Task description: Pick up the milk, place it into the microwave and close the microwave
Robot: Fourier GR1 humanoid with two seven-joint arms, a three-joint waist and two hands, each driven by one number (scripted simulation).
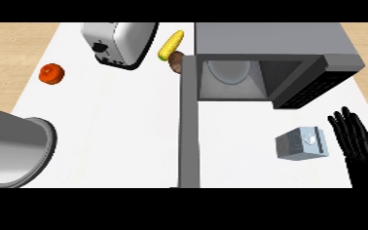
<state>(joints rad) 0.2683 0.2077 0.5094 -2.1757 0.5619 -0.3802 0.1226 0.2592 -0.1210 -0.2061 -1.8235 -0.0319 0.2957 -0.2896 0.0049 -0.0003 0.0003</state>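
White counter (115,126) at lower right: milk (300,143) stands before the open microwave (273,63). Right hand (352,134) beside it, fingers straight, empty. Carton looks light, rigid; best gripped across its sides.

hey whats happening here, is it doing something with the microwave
The robot's right hand hangs open, fingers straight, just right of the milk carton, which lies on the counter untouched. The microwave stands behind it with its door swung wide open and a plate inside. So the milk has not yet been picked up. The left hand is out of view. A toaster, corn and a tomato sit further left.
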